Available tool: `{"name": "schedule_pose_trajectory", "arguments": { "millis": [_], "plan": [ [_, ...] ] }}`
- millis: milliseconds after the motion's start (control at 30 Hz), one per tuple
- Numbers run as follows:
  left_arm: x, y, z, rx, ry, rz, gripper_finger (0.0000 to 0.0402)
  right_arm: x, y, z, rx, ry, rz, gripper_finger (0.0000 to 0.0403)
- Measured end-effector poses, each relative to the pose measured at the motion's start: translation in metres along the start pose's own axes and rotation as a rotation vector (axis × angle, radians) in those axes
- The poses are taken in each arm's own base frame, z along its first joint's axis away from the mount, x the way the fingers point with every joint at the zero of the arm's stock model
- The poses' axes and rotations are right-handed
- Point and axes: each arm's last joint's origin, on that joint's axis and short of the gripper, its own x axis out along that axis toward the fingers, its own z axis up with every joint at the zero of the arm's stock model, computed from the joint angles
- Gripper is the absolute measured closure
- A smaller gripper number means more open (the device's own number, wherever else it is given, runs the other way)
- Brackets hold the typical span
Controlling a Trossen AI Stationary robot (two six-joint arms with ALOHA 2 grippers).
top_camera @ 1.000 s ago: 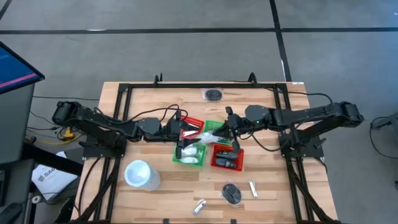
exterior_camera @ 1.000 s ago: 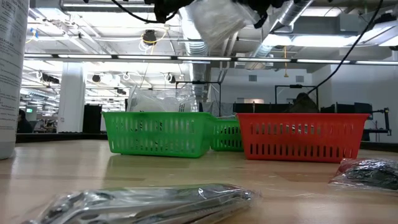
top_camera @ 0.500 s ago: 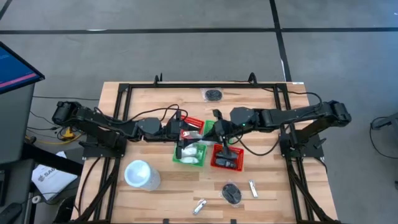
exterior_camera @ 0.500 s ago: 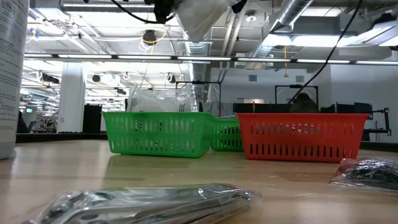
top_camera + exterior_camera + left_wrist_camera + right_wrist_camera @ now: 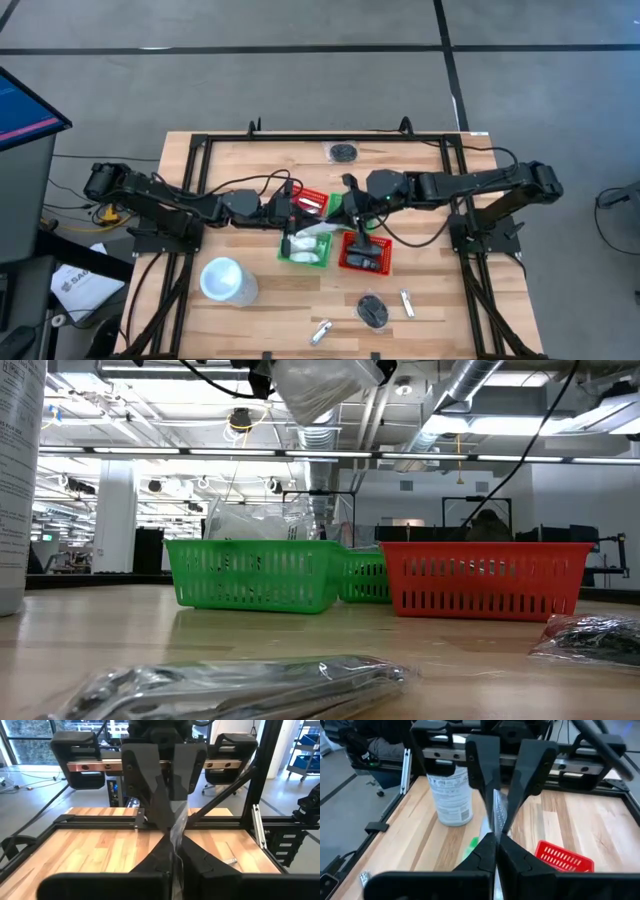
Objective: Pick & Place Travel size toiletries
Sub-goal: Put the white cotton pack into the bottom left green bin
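High view: both arms meet over the baskets at the table's middle.
Left gripper (image 5: pixel 297 222): fingers pressed together on the white packet (image 5: pixel 318 221), above the green basket (image 5: pixel 291 253).
Right gripper (image 5: pixel 340 209): also pinched shut on the same packet, from the other side.
Packet: held up in the air between the two grippers, over the gap between the green and red baskets; in the low view it hangs at the top of the picture (image 5: pixel 320 385), well above the basket rims.
Left wrist view: a thin clear edge of the packet (image 5: pixel 176 832) is caught between both pairs of dark fingers.
Right wrist view: the same edge (image 5: pixel 498 810) shows between the fingers, with the white cup (image 5: pixel 450 795) beyond.
Red basket (image 5: pixel 350 262): holds dark pieces.
Green basket: holds white packets (image 5: pixel 312 245).
Table (image 5: pixel 440 300): a black bundle (image 5: pixel 373 311), a silvery tube (image 5: pixel 407 302) and another tube (image 5: pixel 321 332) lie near the front edge; one black bundle (image 5: pixel 343 152) lies at the far edge.
Cup (image 5: pixel 225 280): stands left of the green basket.
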Motion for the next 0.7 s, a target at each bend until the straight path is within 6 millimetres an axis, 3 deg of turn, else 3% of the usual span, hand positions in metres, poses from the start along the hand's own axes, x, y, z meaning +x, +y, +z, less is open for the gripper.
{"name": "schedule_pose_trajectory", "arguments": {
  "millis": [700],
  "plan": [
    [-0.003, -0.004, -0.019, -0.092, 0.199, 0.004, 0.0402, -0.004, -0.016, -0.022, 0.057, 0.215, -0.037, 0.0321]
  ]
}}
